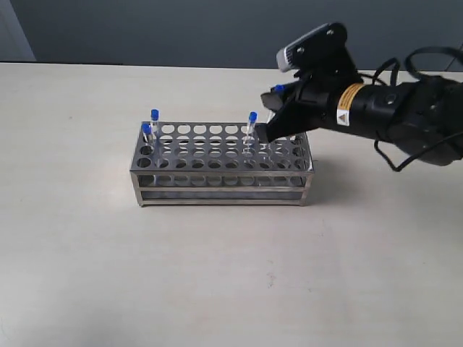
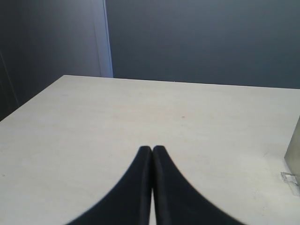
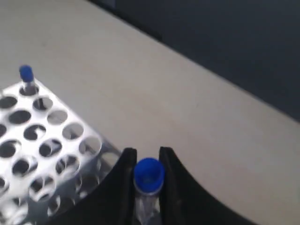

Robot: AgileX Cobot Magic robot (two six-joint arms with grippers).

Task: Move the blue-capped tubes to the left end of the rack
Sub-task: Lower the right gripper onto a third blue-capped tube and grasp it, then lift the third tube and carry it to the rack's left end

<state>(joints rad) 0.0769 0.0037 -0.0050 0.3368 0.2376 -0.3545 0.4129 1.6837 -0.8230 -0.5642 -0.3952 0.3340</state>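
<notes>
— Where is our right tool (image 3: 147, 151)?
— Our right arm (image 1: 394, 108) reaches in with its wrist tilted down. The tool's fingers (image 3: 125, 161) press both sides of a slender clear tube with a bright blue cap (image 3: 149, 174), at the end of the stainless steel rack with round holes (image 1: 217, 155) beside the tool.
— And the other blue-capped tubes?
— A third tube (image 1: 252, 118) stands just beyond the tool, and a pair of tubes (image 1: 154, 116) stands at the rack's far end.
— Our left tool (image 2: 152, 149)?
— Closed tight on nothing, above the pale counter (image 2: 140, 108).

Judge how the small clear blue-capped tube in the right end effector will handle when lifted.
The slender clear blue-capped tube looks light and rigid. Its smooth wall may slip in the right end effector. Round, it likely rolls if dropped.
</notes>
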